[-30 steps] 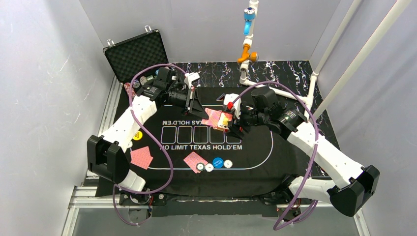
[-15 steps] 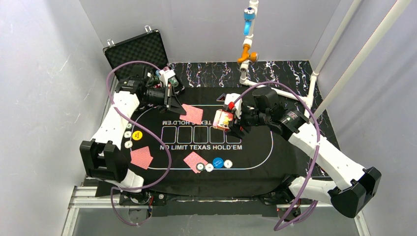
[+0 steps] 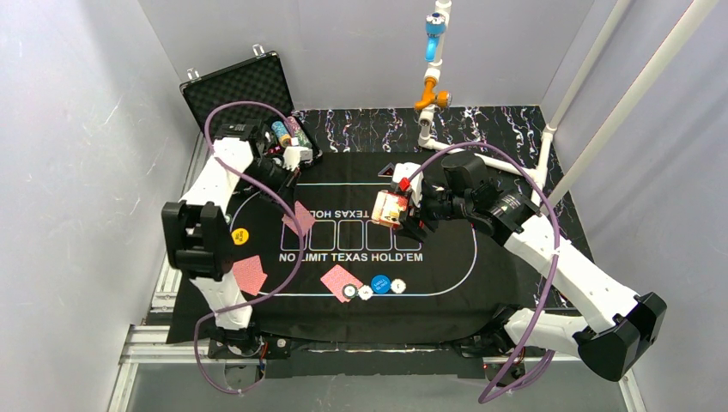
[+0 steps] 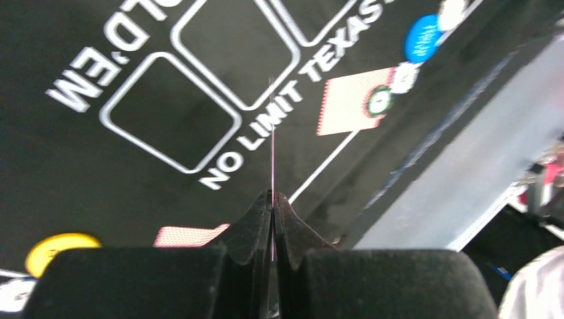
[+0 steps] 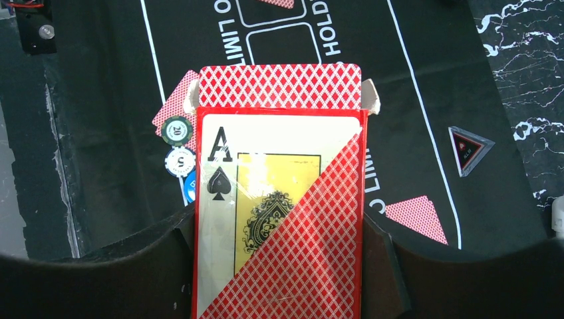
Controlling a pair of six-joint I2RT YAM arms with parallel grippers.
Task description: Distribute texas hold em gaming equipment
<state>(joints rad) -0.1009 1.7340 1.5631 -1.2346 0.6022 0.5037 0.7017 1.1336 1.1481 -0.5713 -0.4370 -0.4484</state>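
Observation:
My left gripper (image 3: 293,200) is shut on one red-backed playing card (image 3: 300,220), held above the mat's left card boxes. The left wrist view shows this card (image 4: 272,133) edge-on as a thin line rising from the pinched fingertips (image 4: 263,212). My right gripper (image 3: 403,215) is shut on the deck (image 3: 389,209), a red box with an ace of spades face (image 5: 279,199), held above the mat's middle. Two red cards (image 3: 247,274) (image 3: 341,281) lie face down near the front. Striped chips (image 3: 350,292), a blue button (image 3: 380,284) and a white button (image 3: 398,286) sit beside the second card. A yellow button (image 3: 239,234) lies at the left.
The black mat (image 3: 446,275) printed with card boxes covers the table. An open foam-lined case (image 3: 240,94) with chips stands at the back left. A white pipe frame (image 3: 429,86) rises at the back. A black triangular marker (image 5: 469,147) and another red card (image 5: 416,216) lie beyond the deck.
My left arm has swung away from the deck toward the left and nearer, carrying the single card with it. The right gripper and the deck have stayed in place.

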